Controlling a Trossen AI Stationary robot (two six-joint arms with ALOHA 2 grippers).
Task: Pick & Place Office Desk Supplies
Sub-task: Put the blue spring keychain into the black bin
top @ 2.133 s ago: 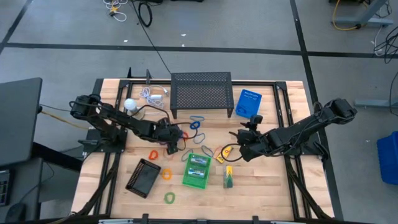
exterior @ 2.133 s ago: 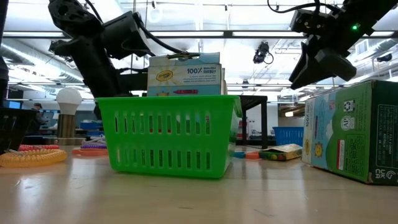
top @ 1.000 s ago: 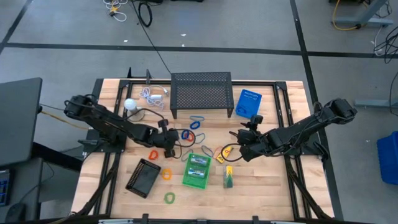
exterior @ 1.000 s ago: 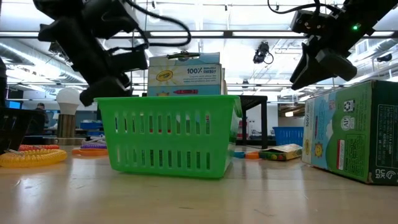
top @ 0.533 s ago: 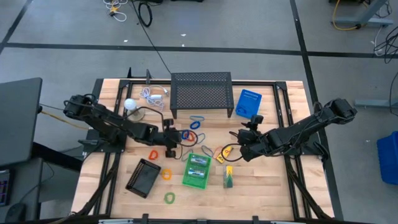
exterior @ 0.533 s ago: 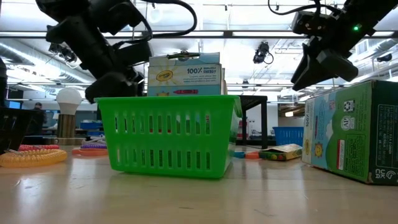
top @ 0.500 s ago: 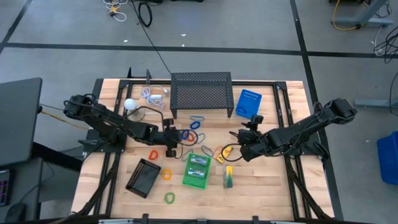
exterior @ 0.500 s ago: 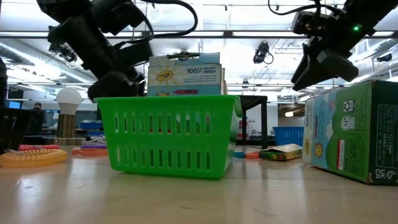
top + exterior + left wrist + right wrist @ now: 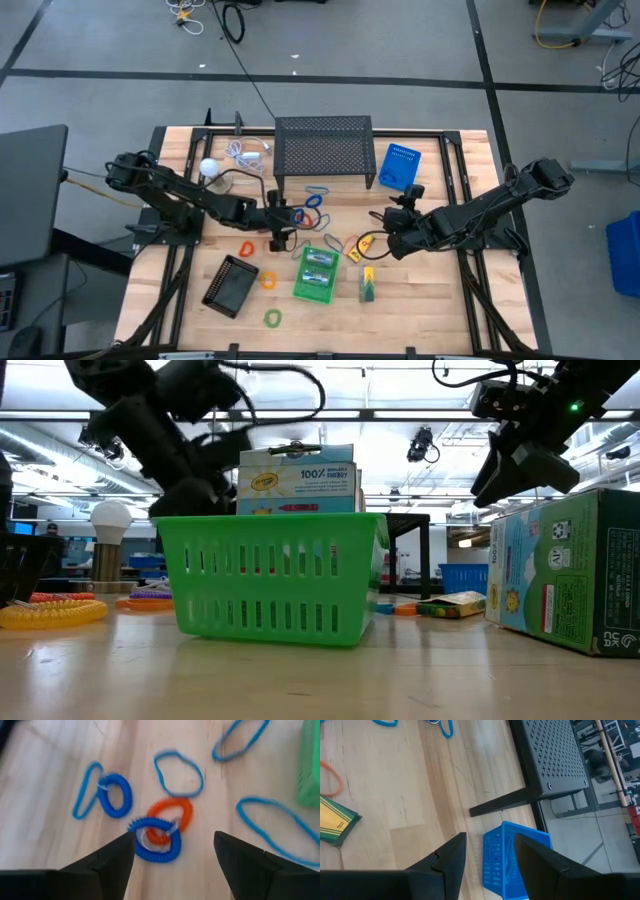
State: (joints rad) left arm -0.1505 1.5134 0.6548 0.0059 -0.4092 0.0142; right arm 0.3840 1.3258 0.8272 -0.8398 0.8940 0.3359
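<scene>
Left gripper [image 9: 172,851] hovered over blue coil loop [image 9: 154,839], jaws wide, empty. Right gripper [image 9: 487,851] waited, jaws parted, empty.

Crayon boxes [image 9: 319,265] sit in the basket [image 9: 300,288], loops [image 9: 313,199] lying behind it.

We read "100%" in blue on the crayon box [image 9: 297,480] standing in the green basket [image 9: 270,575], beside a small oval logo. Print on the green carton [image 9: 565,570] right of the basket was illegible.
</scene>
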